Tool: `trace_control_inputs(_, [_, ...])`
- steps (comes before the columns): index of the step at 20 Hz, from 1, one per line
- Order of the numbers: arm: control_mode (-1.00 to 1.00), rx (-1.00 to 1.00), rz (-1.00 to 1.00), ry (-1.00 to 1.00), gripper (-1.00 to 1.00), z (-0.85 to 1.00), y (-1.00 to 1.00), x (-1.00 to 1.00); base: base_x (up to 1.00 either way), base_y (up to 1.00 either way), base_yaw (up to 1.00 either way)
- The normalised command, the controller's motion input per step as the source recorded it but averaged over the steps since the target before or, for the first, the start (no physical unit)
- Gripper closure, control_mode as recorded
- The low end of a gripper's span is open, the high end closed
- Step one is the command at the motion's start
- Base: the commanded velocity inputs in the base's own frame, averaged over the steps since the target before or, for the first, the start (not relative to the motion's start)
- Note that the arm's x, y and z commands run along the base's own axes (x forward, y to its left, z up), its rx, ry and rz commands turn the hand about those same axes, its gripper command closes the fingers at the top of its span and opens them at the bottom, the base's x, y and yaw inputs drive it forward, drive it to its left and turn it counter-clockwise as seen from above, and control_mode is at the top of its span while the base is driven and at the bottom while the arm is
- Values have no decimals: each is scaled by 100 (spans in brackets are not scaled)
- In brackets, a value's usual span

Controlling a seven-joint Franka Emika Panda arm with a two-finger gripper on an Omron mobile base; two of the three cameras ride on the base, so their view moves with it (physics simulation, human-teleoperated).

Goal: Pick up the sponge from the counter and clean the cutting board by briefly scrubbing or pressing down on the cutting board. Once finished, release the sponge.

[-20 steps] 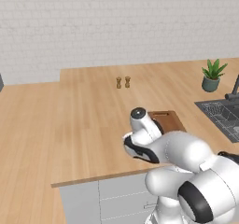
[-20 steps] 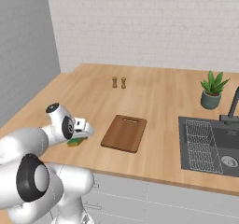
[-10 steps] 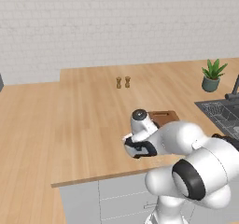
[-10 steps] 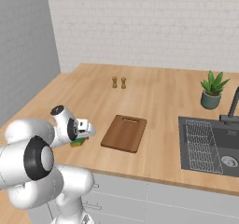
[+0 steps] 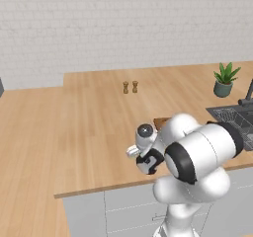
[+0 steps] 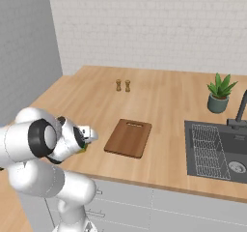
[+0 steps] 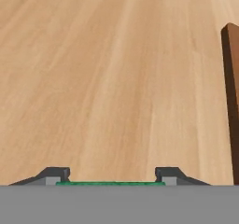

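Gripper (image 7: 110, 178) closed on sponge (image 7: 110, 183), fingers at its two ends, low over worktop (image 7: 93, 78), beside cutting board (image 6: 128, 137). Sponge likely light, soft, compressible; gentle squeeze across short ends should suffice.

You see an arm (image 5: 197, 157) built of glossy white, rounded shells, bulbous at each link. Dark grey to black bands ring the joints; one broad black ring circles the large link nearest the left base camera. A round dark cap with a lighter centre closes the wrist joint. The hand is white with a black collar and a short pale stub on its side. The gripper (image 7: 109, 175) ends in two small dark grey fingertips (image 7: 55, 174), each with a lighter grey block inset.
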Motion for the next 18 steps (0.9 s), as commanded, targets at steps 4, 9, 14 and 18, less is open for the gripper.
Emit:
trace_control_inputs(4, [-100,5,7,-10,100,-55,-20,-2,0,0,0])
trace_control_inputs(9, [-100,5,6,-9,100,-55,-20,0,0,0,0])
trace_control_inputs(14, [-100,5,6,-9,100,-60,-19,-3,0,0,0])
trace_control_inputs(18, [-100,6,5,-6,100,-68,-16,-1,0,0,0])
